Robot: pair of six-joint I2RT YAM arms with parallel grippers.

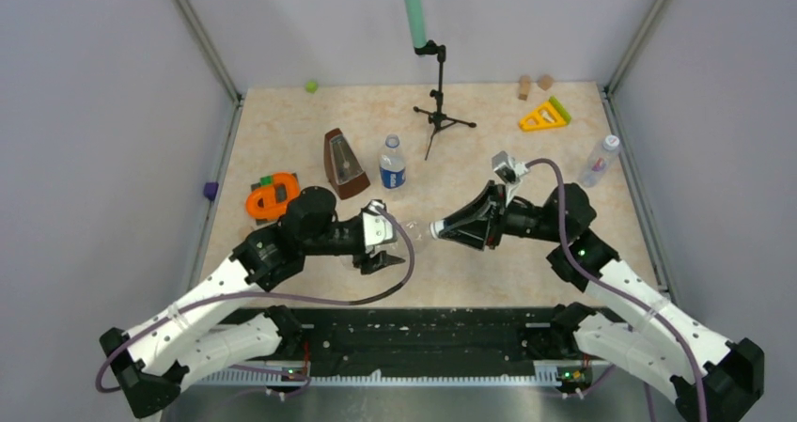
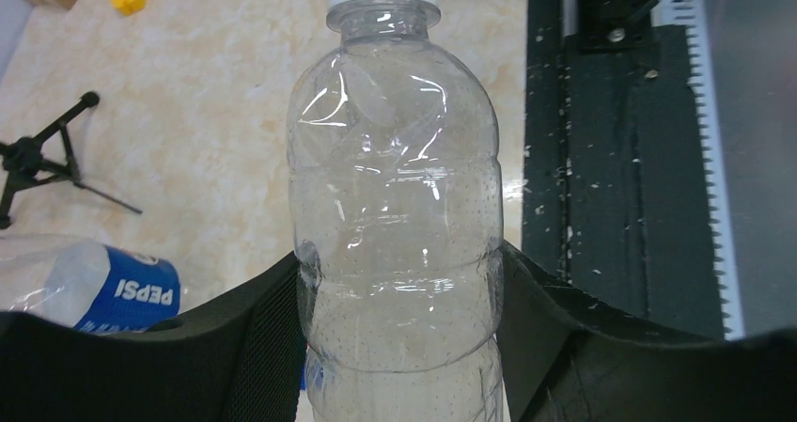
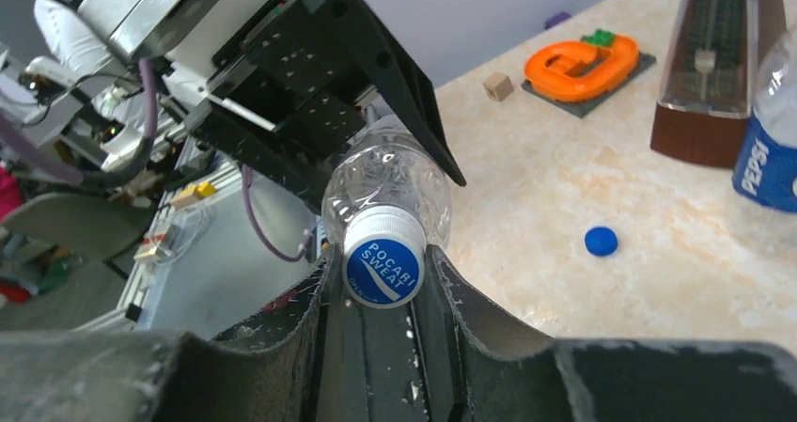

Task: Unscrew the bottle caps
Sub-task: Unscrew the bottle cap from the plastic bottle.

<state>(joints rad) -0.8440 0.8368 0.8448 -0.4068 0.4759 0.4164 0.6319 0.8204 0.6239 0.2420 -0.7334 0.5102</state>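
My left gripper (image 1: pixel 387 243) is shut on the body of a plain clear bottle (image 2: pixel 395 206), which it holds off the table with the neck pointing right. The bottle's white cap (image 3: pixel 383 257), printed blue on top, sits between the fingers of my right gripper (image 1: pixel 438 230), which is shut on it. A blue-and-white labelled bottle (image 1: pixel 392 165) stands upright behind the left gripper. A loose dark blue cap (image 3: pixel 601 241) lies on the table. A third clear bottle (image 1: pixel 599 162) with a white cap (image 1: pixel 611 143) stands at the right edge.
A brown metronome (image 1: pixel 344 164) and an orange toy (image 1: pixel 273 196) sit left of the labelled bottle. A small tripod with a green microphone (image 1: pixel 437 112) stands at the back. A yellow triangle (image 1: pixel 543 117) and wooden blocks (image 1: pixel 534 84) lie at the back right.
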